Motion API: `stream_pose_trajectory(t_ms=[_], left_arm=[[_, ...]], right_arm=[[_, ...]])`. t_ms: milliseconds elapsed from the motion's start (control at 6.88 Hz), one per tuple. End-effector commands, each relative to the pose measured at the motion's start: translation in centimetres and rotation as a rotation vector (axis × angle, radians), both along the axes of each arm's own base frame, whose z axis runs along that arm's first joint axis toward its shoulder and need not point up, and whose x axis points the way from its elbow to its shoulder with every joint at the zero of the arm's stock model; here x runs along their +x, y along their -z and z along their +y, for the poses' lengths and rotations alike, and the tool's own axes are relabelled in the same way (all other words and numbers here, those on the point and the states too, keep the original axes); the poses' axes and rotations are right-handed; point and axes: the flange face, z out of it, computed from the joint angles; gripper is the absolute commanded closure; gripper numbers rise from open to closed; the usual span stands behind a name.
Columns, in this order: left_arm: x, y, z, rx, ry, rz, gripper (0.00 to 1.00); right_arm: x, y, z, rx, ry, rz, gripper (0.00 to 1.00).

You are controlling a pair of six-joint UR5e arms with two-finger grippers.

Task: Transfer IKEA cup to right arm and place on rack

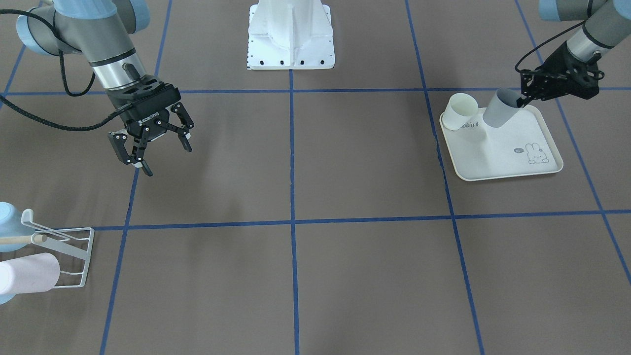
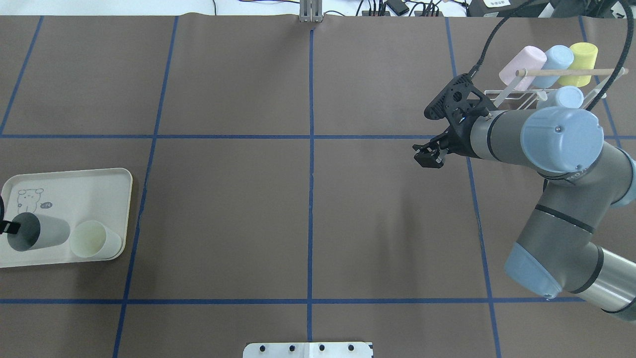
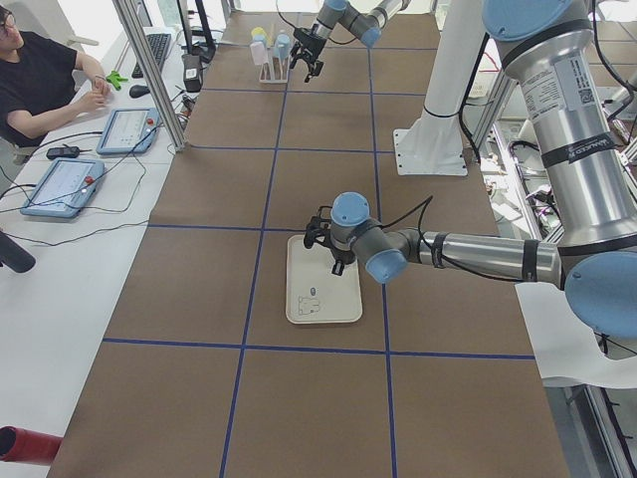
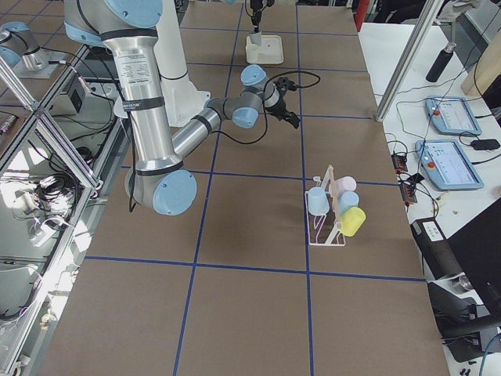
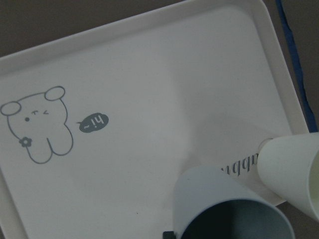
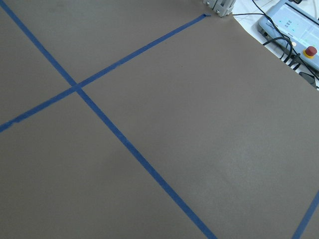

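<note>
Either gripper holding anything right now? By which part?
Left gripper holds the grey cup by its rim, jaws closed on the wall at the mouth. Right gripper is open and empty.

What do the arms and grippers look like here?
Left arm and right arm: grey tubes, light-blue joint caps. Left gripper and right gripper: black, two-fingered; the right reads ROBOTIQ in white. Black cables loop by each wrist.
</note>
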Motion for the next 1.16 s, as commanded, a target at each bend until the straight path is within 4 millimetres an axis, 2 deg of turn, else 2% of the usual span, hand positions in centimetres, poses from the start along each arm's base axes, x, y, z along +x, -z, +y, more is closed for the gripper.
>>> stream_pose_trajectory(t_ms=[0,145,291,436,581,726,872,1017], left_arm=[[-5.3,3.9,-1.8,0.013,0.023,-0.023,1.00],[-6.0,9.8,-3.9,0.011,0.057,-0.025,1.00],[-6.3,14.8,-5.8,-0.014,0.083,-0.021,1.00],[-5.5,18.2,-7.2,-0.053,0.062,0.069,1.00],[-4.7,21.3,-8.2,-0.107,0.080,0.142,1.00],[-3.9,24.4,-8.9,-0.187,0.082,0.220,1.00],[-3.2,26.5,-8.9,-0.239,-0.009,0.322,1.00],[-2.8,26.9,-9.0,-0.243,-0.091,0.391,1.00]], right_arm=[[-1.5,-0.4,0.5,0.039,0.009,-0.042,0.00],[-2.0,-0.6,0.6,0.063,0.015,-0.079,0.00],[-2.9,-1.4,0.8,0.100,0.026,-0.133,0.00],[-4.0,-2.5,1.0,0.140,0.039,-0.196,0.01],[-5.0,-3.1,1.7,0.165,0.058,-0.239,0.01],[-6.1,-1.7,2.3,0.177,0.074,-0.274,0.02],[-6.8,-0.3,2.9,0.148,0.073,-0.339,0.02],[-7.9,1.2,4.7,0.191,0.107,-0.419,0.02]])
